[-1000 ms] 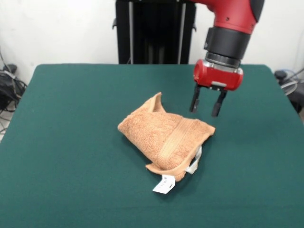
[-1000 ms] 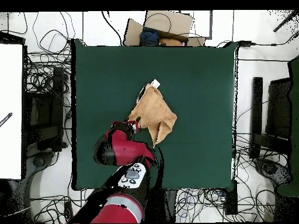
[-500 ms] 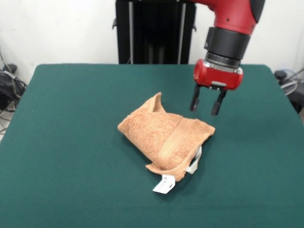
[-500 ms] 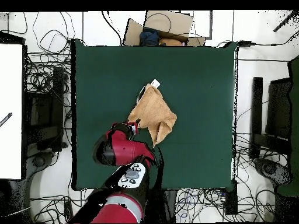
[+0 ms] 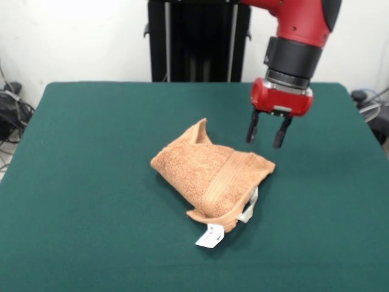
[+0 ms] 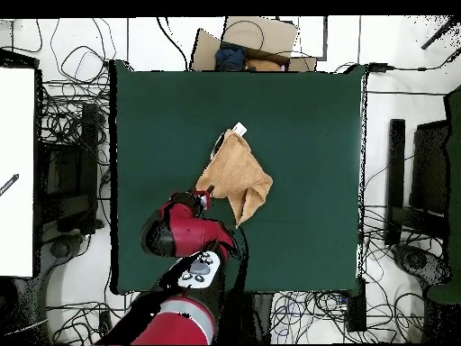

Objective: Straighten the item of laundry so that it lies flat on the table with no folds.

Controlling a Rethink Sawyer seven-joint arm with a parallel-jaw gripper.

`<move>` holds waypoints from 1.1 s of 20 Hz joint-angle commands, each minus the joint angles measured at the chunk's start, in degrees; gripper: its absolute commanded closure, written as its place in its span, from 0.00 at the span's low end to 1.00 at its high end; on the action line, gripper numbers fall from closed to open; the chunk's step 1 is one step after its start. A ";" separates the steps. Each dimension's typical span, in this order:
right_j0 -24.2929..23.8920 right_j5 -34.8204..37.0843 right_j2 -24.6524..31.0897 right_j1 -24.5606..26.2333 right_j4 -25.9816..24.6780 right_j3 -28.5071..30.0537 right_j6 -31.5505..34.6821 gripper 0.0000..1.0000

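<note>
Nothing about the towel [image 5: 209,178] has changed: it lies bunched and folded mid-tabletop [image 5: 91,182], tags showing at its near edge; only the tool [image 5: 266,134] has drifted slightly sideways above its corner, open and empty, so flattening hasn't begun

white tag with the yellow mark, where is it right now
In the front view the white tag lies on the table at the folded towel's near corner, well below the open tool.

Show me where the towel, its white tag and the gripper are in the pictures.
towel [image 5: 203,170], front view, on the top fold of the terry.
white tag [image 5: 209,236], front view, on the tag's middle.
gripper [image 5: 265,132], front view, midway between its open fingertips.
</note>
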 commanded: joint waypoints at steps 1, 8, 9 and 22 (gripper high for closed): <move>2.33 4.11 3.50 3.41 0.33 1.29 9.82 0.00; 3.19 2.66 3.83 6.00 1.29 0.19 10.80 0.00; 3.26 2.53 3.73 6.28 1.34 -0.03 10.80 0.00; 2.81 -3.92 2.76 13.78 0.39 -4.77 9.73 0.00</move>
